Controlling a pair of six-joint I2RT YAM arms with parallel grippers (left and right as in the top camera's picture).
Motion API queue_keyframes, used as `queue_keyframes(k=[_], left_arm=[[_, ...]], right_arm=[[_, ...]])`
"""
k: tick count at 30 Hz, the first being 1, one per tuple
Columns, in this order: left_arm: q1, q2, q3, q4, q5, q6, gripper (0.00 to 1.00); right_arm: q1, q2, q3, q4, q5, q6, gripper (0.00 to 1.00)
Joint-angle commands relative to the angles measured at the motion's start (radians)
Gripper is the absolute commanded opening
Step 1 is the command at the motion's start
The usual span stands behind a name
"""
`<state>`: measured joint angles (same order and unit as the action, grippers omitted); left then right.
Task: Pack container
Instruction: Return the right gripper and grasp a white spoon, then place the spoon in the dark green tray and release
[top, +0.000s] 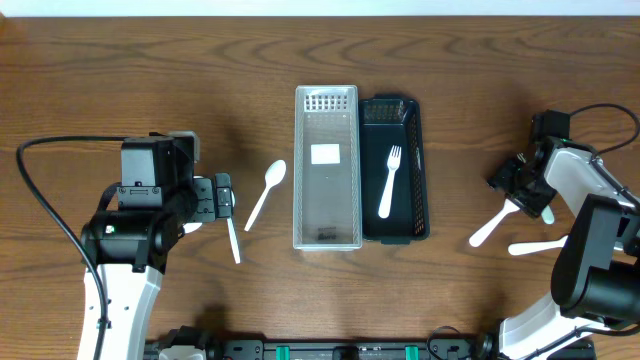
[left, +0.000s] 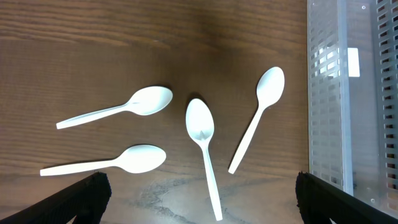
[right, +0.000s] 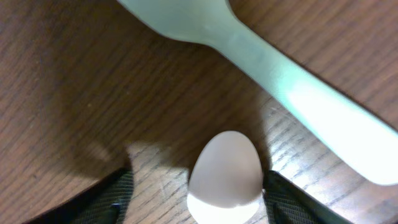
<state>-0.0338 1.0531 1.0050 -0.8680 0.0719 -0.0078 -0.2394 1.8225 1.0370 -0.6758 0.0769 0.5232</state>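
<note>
The right gripper (right: 194, 198) straddles the rounded end of a white plastic utensil (right: 225, 171) lying flat on the brown wooden table (top: 200, 60). Its jaws are partly apart and not yet clamped, apparently lined up to pinch it for packing. The left gripper (left: 202, 196) hangs wide apart and empty above four loose white plastic spoons (left: 200, 124). Between the arms, the clear perforated plastic container (top: 327, 100) shows no cutlery, while the black slotted plastic container (top: 418, 170) right beside it holds one white plastic fork (top: 390, 180).

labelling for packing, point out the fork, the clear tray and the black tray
fork (top: 389, 185), overhead, mid handle
clear tray (top: 327, 205), overhead, bare floor
black tray (top: 408, 200), overhead, bare floor
</note>
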Motion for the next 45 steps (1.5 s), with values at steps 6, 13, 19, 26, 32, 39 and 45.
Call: queue_keyframes(k=[6, 13, 19, 26, 32, 39, 45], left_arm=[[0.001, 0.002, 0.016, -0.007, 0.0, -0.013, 0.97], [0.001, 0.002, 0.016, -0.006, 0.0, -0.013, 0.97], [0.001, 0.002, 0.016, -0.006, 0.0, -0.013, 0.97], [0.001, 0.002, 0.016, -0.006, 0.0, -0.013, 0.97], [0.001, 0.002, 0.016, -0.006, 0.0, -0.013, 0.97], [0.001, 0.002, 0.016, -0.006, 0.0, -0.013, 0.97], [0.001, 0.002, 0.016, -0.006, 0.0, -0.013, 0.97]], right_arm=[[-0.016, 0.05, -0.021, -0.016, 0.035, -0.009, 0.49], [-0.016, 0.05, -0.021, -0.016, 0.035, -0.008, 0.41], [-0.016, 0.049, -0.021, -0.017, 0.034, -0.008, 0.25], [-0.013, 0.017, 0.006, -0.062, 0.03, -0.009, 0.12], [0.036, -0.091, 0.117, -0.184, 0.03, -0.04, 0.11], [0.208, -0.277, 0.294, -0.272, -0.042, -0.069, 0.12], [0.418, -0.323, 0.347, -0.255, -0.067, -0.062, 0.13]])
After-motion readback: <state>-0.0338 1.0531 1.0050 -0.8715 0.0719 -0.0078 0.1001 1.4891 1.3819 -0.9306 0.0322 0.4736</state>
